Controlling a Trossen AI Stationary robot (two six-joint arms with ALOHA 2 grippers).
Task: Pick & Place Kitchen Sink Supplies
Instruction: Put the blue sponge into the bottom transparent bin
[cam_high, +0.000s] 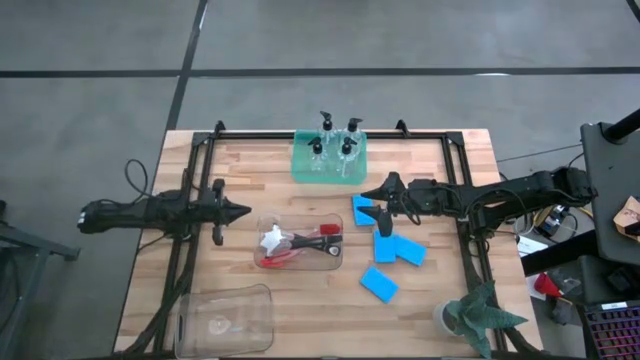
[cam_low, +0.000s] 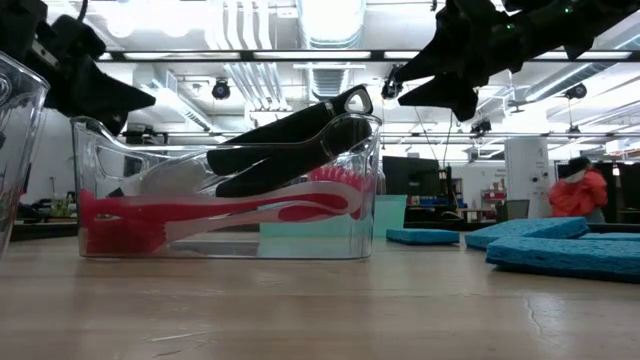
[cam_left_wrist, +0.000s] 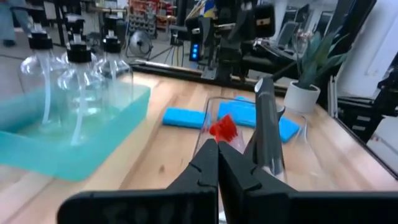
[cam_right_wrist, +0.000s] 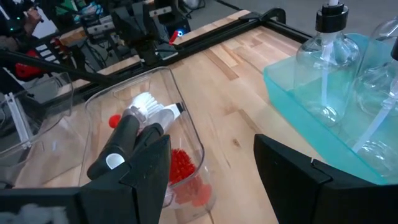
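Observation:
Four clear pump bottles stand in the green tray at the far edge; they also show in the left wrist view and right wrist view. The red, black and white-headed brushes lie in a clear bin, their black handles slanting up over its rim. Blue sponges lie flat on the table to the right of the bin. My right gripper is open, above the farthest sponge. My left gripper is shut and empty, left of the bin.
A second, empty clear bin sits at the near left corner. A small potted plant stands at the near right corner. A black frame runs along the table's far edge and sides. A person in red is far behind.

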